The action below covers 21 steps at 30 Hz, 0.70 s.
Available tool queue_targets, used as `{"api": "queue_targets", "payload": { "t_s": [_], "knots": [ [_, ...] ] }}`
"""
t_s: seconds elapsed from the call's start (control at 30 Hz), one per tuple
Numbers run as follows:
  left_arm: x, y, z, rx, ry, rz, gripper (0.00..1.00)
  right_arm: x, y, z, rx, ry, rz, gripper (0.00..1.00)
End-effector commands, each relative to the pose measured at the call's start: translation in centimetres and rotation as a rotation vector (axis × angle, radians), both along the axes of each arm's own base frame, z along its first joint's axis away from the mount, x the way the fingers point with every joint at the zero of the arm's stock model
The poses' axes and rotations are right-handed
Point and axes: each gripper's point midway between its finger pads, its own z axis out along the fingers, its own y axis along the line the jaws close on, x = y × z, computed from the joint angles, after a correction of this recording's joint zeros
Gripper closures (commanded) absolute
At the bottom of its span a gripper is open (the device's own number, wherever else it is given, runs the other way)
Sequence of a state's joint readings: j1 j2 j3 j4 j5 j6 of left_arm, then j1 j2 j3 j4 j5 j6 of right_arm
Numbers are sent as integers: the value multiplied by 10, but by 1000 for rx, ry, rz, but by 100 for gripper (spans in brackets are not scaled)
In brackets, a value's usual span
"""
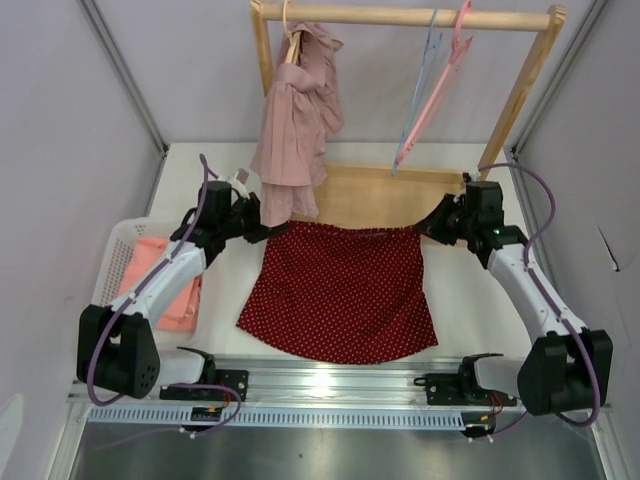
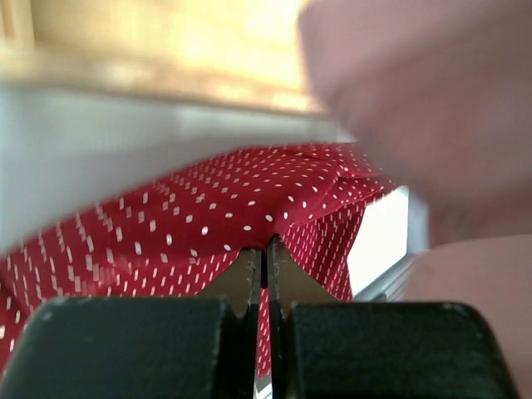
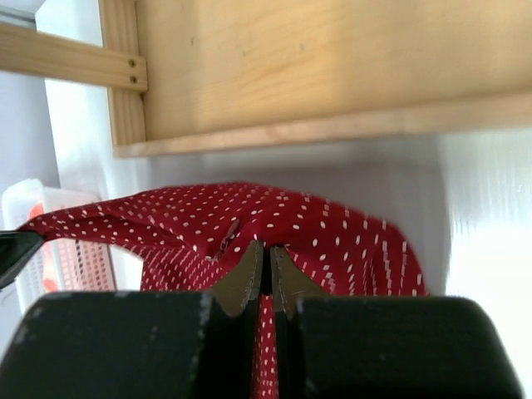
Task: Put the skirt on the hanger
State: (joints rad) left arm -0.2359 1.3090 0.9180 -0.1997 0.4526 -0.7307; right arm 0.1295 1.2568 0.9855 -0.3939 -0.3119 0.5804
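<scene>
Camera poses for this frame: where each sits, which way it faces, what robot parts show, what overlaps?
Top external: fixed above and behind the arms, facing down over the table, skirt and wooden rack; left arm and right arm show.
Left wrist: on the left arm, facing forward toward the rack's base; left pincer shut on the skirt.
Right wrist: on the right arm, facing the rack's base too; right pincer shut on the skirt.
Shared: all three show the skirt and rack.
</scene>
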Motion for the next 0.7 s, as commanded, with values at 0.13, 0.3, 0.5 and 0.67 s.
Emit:
{"api": "queue_targets", "payload": {
  "t_s": [0.13,0.3,0.5,0.67],
  "knots": [
    [-59,8,-21,-25,16,-48,100,-63,4,-5,51,18,-34,100],
    [-100,12,-46,-50,68,-57,100,-113,10,-52,100,130,-66,100],
    [-130,20,-68,-37,91,-48,68,-155,15,-80,129,175,-113,60],
    [-133,24,-42,-5,6,-73,50,-165,11,-74,94,145,-132,36]
  ]
}}
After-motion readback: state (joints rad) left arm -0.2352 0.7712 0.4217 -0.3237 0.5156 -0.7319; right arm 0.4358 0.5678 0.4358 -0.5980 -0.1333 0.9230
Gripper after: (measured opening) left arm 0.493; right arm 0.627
